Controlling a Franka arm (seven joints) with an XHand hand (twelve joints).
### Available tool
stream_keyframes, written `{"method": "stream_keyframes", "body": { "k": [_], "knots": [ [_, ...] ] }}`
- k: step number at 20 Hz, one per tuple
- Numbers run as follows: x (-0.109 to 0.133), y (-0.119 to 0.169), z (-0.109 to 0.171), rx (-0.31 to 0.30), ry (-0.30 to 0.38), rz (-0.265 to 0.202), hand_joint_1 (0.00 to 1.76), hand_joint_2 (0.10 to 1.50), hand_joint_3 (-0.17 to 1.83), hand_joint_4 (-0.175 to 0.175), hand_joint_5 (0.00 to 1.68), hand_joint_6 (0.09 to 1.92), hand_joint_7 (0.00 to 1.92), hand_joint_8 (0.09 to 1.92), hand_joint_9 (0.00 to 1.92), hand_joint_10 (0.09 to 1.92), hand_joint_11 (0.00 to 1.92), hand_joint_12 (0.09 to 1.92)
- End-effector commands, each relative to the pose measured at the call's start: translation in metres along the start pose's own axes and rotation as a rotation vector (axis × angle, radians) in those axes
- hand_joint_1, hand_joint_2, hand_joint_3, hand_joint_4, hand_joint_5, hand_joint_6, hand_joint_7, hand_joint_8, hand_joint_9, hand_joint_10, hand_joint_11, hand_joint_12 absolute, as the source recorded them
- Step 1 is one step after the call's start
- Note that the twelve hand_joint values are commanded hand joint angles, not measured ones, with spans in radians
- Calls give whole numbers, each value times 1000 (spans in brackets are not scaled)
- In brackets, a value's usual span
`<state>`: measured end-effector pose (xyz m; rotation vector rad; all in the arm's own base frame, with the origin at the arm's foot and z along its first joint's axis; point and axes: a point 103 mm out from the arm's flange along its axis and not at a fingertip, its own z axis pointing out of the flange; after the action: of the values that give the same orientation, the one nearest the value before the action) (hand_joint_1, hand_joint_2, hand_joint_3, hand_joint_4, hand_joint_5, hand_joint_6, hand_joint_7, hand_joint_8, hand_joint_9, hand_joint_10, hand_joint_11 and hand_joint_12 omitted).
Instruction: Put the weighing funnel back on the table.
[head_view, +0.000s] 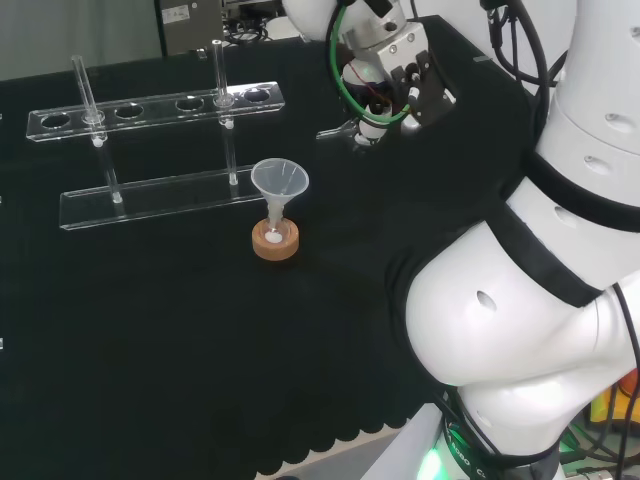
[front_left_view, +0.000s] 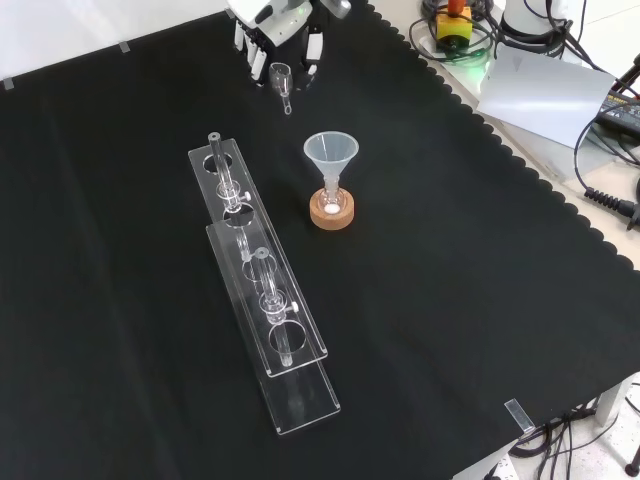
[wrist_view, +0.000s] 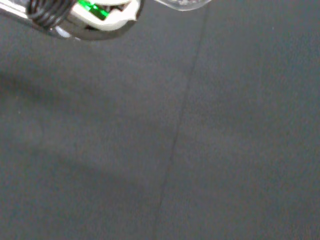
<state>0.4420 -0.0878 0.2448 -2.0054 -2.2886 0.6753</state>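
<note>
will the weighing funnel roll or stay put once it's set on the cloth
Probably rolls a little: the weighing funnel, held by the hand, has a round mouth and thin stem. The black cloth should damp that. It looks clear and thin-walled, so likely light and fragile.

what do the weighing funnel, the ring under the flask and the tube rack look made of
The weighing funnel is clear and glossy, and the cloth shows through it: glass or plastic, hard to say. The ring is tan, matte and grainy, likely cork. The tube rack is clear flat sheets with bright edges, probably acrylic.
</note>
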Motion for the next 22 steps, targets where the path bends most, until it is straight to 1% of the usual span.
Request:
{"method": "stream_keyframes", "body": {
  "k": [1,7,14,18,22],
  "knots": [
    [-7,12,21,-14,59,5,1087,752,642,109,1094,978,1148,564,1400,114,1072,883],
    [-5,28,40,-8,76,-7,1088,753,640,102,1093,980,1146,565,1400,111,1077,882],
    [-8,40,59,-30,95,-4,1089,754,639,99,1092,980,1145,565,1401,110,1078,881],
    [-10,45,70,-24,104,-1,1089,755,638,97,1091,981,1144,566,1401,109,1079,880],
    [-9,52,85,-18,114,-7,1090,756,637,94,1091,981,1143,567,1401,108,1080,880]
  ]
}}
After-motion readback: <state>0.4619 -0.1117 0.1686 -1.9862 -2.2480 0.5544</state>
